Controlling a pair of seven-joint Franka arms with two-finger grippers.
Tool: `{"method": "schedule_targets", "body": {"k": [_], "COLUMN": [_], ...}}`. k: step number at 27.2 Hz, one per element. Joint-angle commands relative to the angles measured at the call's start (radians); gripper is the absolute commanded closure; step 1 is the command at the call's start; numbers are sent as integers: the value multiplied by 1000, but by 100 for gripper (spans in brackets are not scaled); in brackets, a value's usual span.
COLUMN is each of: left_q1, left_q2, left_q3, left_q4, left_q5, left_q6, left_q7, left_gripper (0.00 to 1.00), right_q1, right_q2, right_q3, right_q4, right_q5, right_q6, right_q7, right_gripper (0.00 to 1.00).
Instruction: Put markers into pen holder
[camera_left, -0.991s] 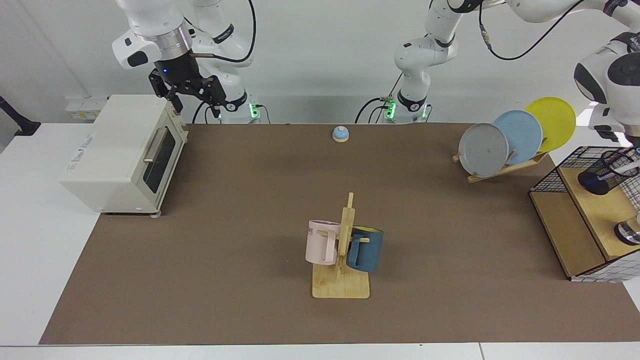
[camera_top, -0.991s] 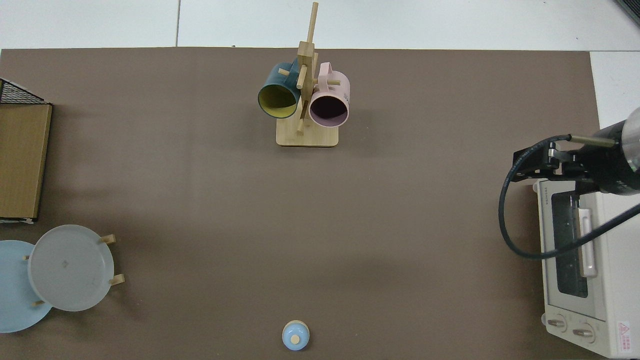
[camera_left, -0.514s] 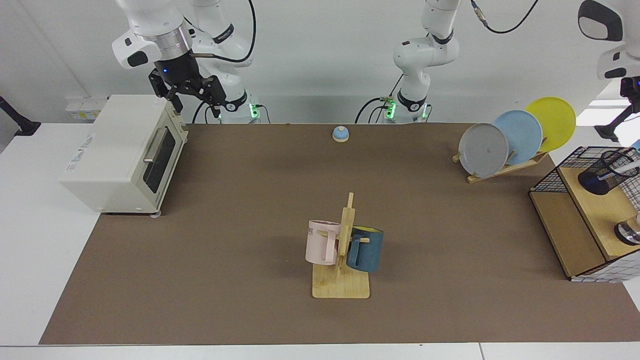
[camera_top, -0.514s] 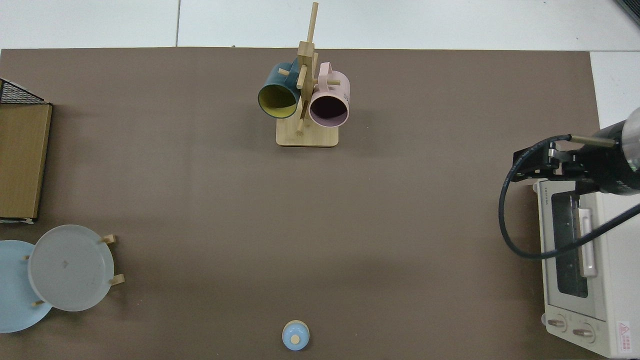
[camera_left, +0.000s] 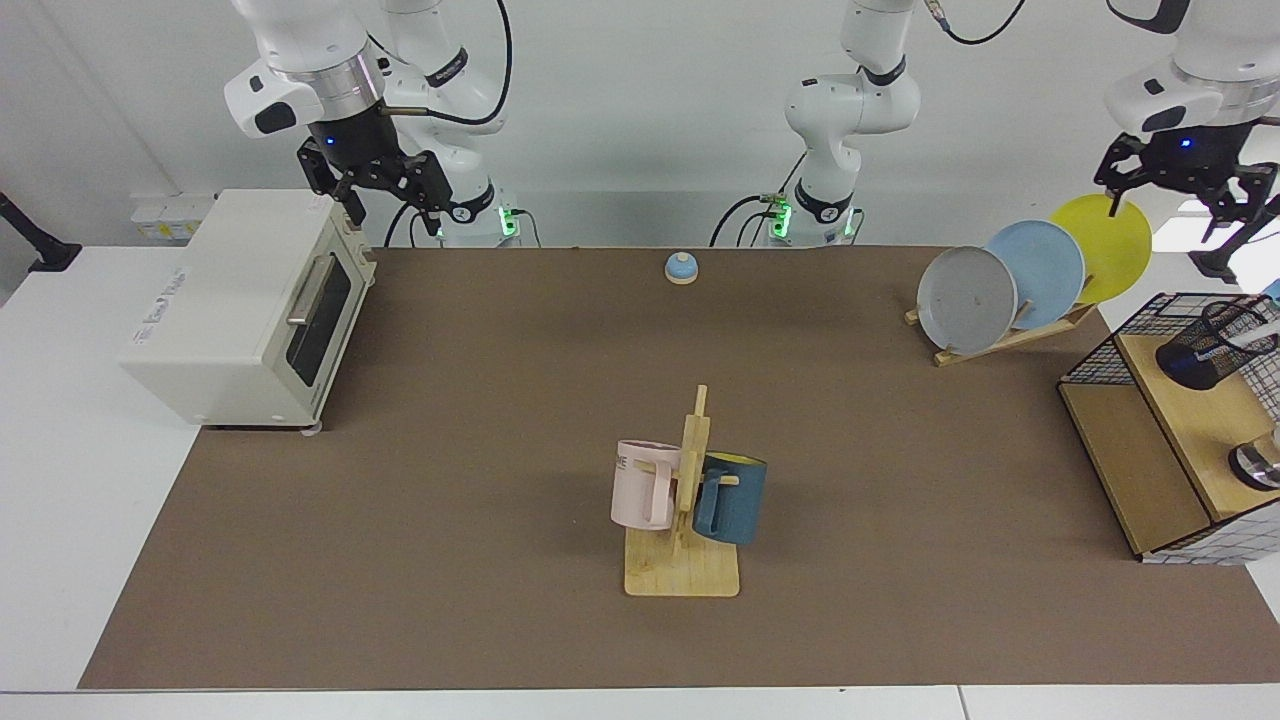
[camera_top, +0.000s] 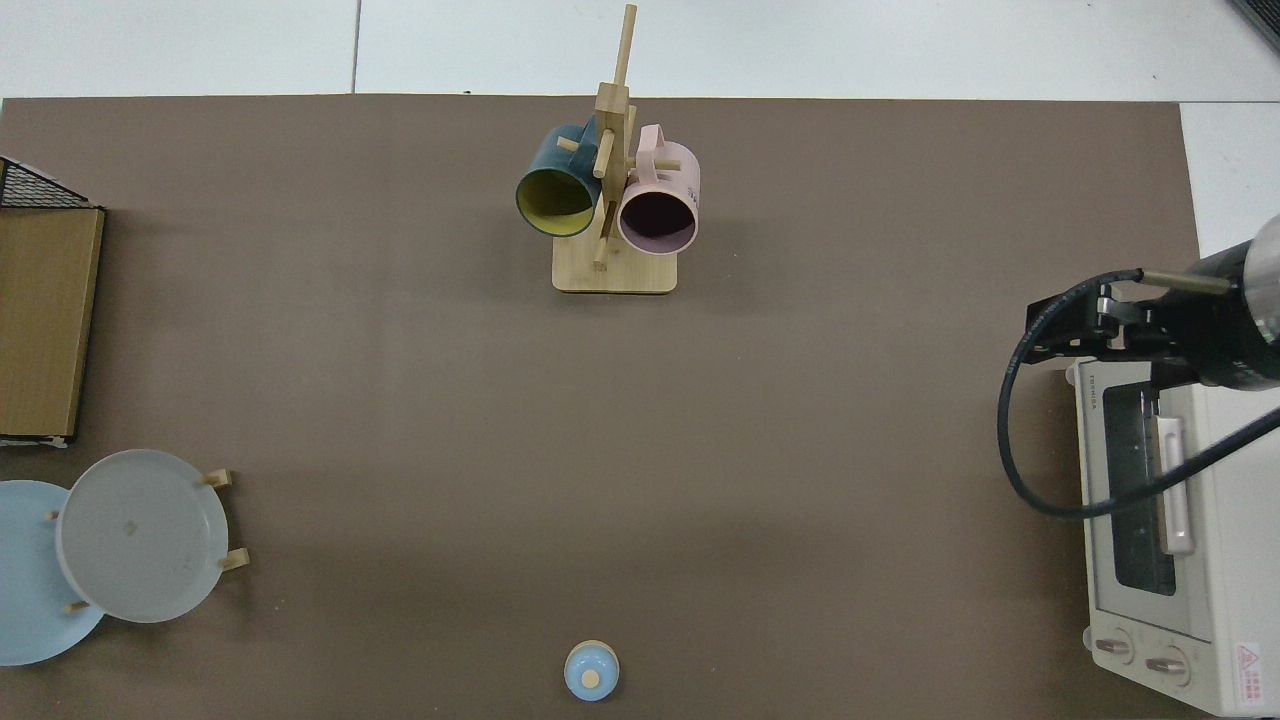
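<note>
Since half a second ago the left claw (camera_left: 1183, 186) has swung into fuller view above the yellow plate (camera_left: 1108, 243) — fingers spread wide, holding nothing. One marker (camera_left: 1250, 338) leans inside the pen holder (camera_left: 1205, 348), which stands on the wooden shelf (camera_left: 1200, 420) of the wire basket, below and a little outward of that claw; the delivery looks done, hence the empty claw. Over the toaster oven (camera_left: 245, 305) the right claw (camera_left: 385, 185) waits, also open and empty.
</note>
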Motion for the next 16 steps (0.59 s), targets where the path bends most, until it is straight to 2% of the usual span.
{"method": "schedule_targets", "body": {"k": [1, 4, 11, 16], "left_q1": [-37, -43, -47, -47], "left_q2": [-33, -41, -43, -35], "left_q3": [9, -4, -122, -137], "left_q4": [-22, -31, -30, -16], "left_q5": [-163, -224, -279, -352], "left_q6": [-60, -71, -117, -134], "left_q7": [-174, -227, -603, -754], "left_gripper": [0, 0, 0, 0], "right_q1": [-12, -12, -12, -12], "right_q2": [-2, -2, -2, -2], "right_q3": [5, 5, 5, 5], "right_q4": [3, 3, 3, 3], "right_q5": [5, 5, 5, 5], "right_q6": [-23, -23, -23, -23], "right_q7": [-22, -22, -22, -22], "right_gripper": [0, 0, 0, 0]}}
